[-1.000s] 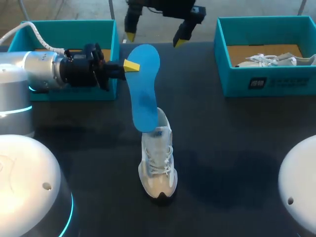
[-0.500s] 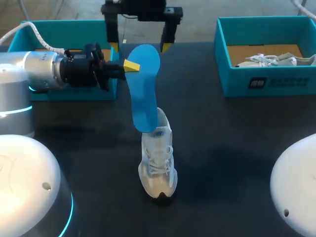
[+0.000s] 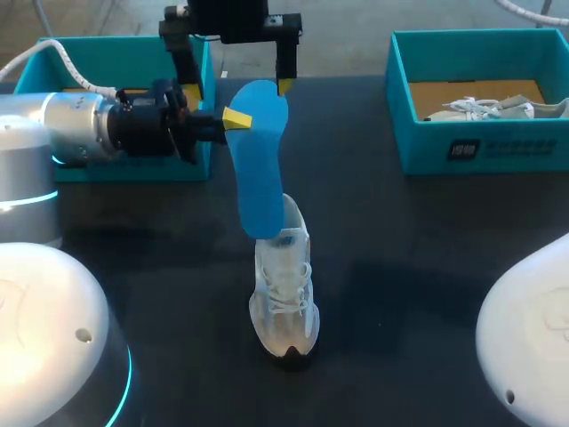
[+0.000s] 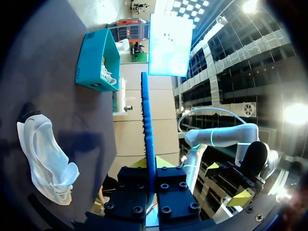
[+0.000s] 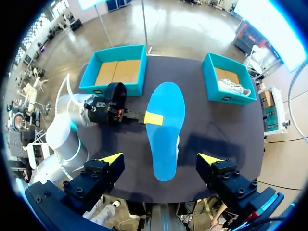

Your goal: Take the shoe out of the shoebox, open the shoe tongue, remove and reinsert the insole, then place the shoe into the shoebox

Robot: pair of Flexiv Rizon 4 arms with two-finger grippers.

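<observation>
My left gripper is shut on the edge of a blue insole, which it holds up in the air over the table. In the left wrist view the insole shows edge-on between the fingers of that gripper. A white shoe stands on the dark table below it, toe towards me, and the insole covers its heel end. My right gripper hangs wide open over the table's far edge, above the insole. Nothing is between the fingers of the right gripper.
A teal shoebox sits at the far left behind my left arm. A second teal box at the far right holds another white shoe. Bare dark table lies to the right of the standing shoe.
My right gripper has moved left along the far edge and turned, so its fingers now point straight down. The left arm, insole and shoe have stayed put.
</observation>
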